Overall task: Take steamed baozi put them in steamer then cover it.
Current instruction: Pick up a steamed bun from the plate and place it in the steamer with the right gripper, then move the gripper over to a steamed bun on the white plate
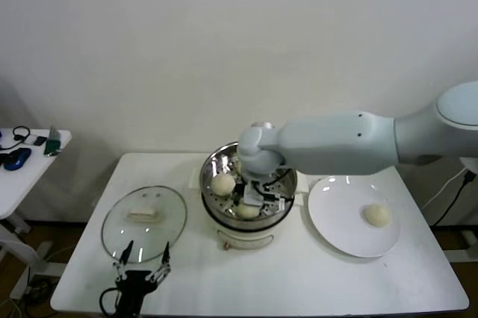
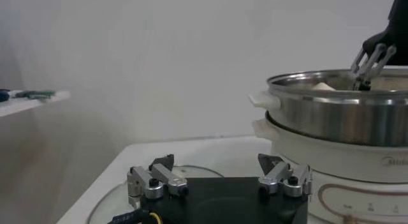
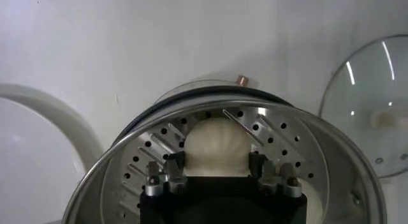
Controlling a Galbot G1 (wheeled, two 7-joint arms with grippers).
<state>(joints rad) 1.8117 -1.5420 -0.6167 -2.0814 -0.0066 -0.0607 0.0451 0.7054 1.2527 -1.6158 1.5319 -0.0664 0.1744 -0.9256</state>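
— Right gripper [image 3: 217, 169] of mine is down inside the steamer [image 1: 278, 155], its fingers letting go of a bun [image 3: 215, 142] on the holed floor.

— Which step is that, would you say?

— Loading, I judge. Two other buns [image 1: 222, 183] sit in the basket already, and one bun [image 1: 377, 215] waits on the white plate [image 1: 336, 221] to my right.

— And your other arm?

— Left gripper [image 1: 142, 265] hangs idle at the table's [image 1: 299, 281] near edge, fingers spread, just over the rim of the glass lid [image 1: 144, 215], which lies flat beside the steamer.

— What next?

— I'd finish letting go of this bun, lift clear of the rim, then fetch the last one. The lid goes on only after that.
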